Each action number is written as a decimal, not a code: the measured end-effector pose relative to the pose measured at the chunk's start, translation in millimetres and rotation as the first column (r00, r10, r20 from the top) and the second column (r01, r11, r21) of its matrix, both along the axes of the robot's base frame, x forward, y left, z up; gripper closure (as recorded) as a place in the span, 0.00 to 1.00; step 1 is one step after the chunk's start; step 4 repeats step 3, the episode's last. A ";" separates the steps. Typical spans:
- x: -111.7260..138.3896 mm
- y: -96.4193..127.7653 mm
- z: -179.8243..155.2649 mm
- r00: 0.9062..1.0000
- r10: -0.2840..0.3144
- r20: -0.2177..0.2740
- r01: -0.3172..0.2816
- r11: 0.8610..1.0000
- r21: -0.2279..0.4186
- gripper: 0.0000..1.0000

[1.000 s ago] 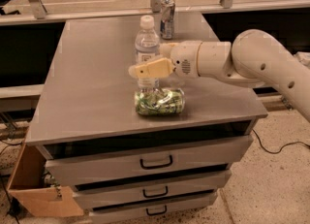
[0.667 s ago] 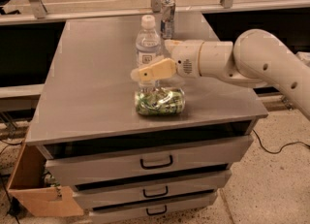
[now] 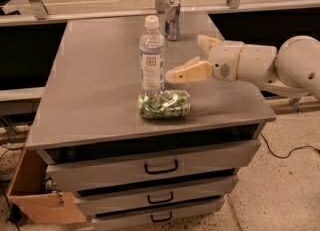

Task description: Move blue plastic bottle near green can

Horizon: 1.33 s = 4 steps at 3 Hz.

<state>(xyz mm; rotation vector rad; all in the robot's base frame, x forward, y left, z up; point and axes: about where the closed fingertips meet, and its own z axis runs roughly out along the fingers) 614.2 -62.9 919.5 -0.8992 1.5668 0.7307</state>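
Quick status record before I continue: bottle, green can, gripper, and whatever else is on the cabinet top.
blue plastic bottle: upright, cap on, directly behind the green can; contact unclear
green can: crushed, lying on its side near the front edge
gripper: just right of the bottle, jaws open, holding nothing
silver can: upright at the rear edge, apart from both
cabinet top: grey, drawers below shut
task state: bottle appears placed beside the green can
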 end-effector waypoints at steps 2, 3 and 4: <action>31.9 -95.7 65.9 0.972 -0.082 0.218 0.103 0.991 -0.084 0.00; 35.9 -107.4 84.4 0.963 -0.105 0.247 0.126 0.989 -0.072 0.00; 35.9 -107.4 84.4 0.963 -0.105 0.247 0.126 0.989 -0.072 0.00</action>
